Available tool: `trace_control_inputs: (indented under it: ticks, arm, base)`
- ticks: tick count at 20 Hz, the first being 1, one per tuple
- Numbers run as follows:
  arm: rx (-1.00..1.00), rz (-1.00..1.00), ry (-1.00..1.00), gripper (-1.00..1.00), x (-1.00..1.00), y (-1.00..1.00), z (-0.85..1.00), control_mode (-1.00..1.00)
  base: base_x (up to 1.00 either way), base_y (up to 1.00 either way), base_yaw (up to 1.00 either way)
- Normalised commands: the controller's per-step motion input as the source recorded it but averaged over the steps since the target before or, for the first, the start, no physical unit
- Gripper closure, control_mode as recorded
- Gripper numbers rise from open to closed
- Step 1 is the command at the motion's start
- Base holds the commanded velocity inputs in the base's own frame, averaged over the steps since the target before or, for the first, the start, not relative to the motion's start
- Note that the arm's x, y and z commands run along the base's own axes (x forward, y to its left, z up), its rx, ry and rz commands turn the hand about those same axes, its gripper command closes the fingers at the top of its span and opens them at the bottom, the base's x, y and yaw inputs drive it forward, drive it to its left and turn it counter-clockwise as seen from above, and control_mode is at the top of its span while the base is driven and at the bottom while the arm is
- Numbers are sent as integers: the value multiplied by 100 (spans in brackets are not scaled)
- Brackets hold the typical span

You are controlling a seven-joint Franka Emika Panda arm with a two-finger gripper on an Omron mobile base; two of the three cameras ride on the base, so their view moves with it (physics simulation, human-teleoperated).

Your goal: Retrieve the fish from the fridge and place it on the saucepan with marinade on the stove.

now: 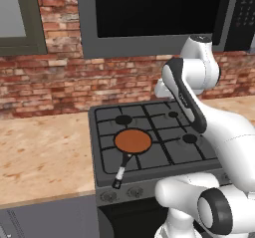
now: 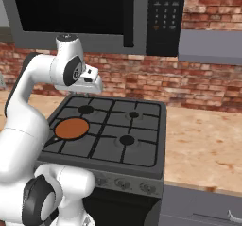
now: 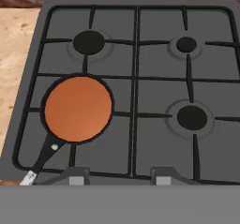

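On the left, the pale stone counter (image 1: pixel 45 152) runs up to the stove (image 3: pixel 140 106). The saucepan (image 3: pixel 78 108) sits on the stove's near-left burner. Its round inside is covered by the flat orange-brown marinade (image 1: pixel 133 141), with nothing lying on it. The pan's thin black handle (image 3: pixel 47 155) slants from the rim toward the near left. That is the pan's long axis, and its silvery end reaches the stove's front edge.

Moving right, the gripper (image 3: pixel 119 177) looks down over the grates. Its two dark tips stand apart, and nothing shows between them, so the jaws read as released and empty. In the hand view the pan lies to the left of the line between the tips and beyond them. The near-right burner (image 3: pixel 191 117) lies about as far off to the other side.

I cannot tell from here where the fish or the fridge are. My judgement is that the pan is ready, and any drop into it would need the hand to shift left.
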Motion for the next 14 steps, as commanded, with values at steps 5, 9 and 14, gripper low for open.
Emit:
trace_control_inputs:
  ticks: [5, 9, 14]
  arm:
    - [0, 0, 0, -100, 0, 0, 0, -100]
    - [0, 0, -2, -100, -9, 0, 0, -100]
    - [0, 0, -1, -100, -7, 0, 0, 100]
  base:
    - [0, 0, 0]
    - [0, 0, 0]
    - [-25, 0, 0]
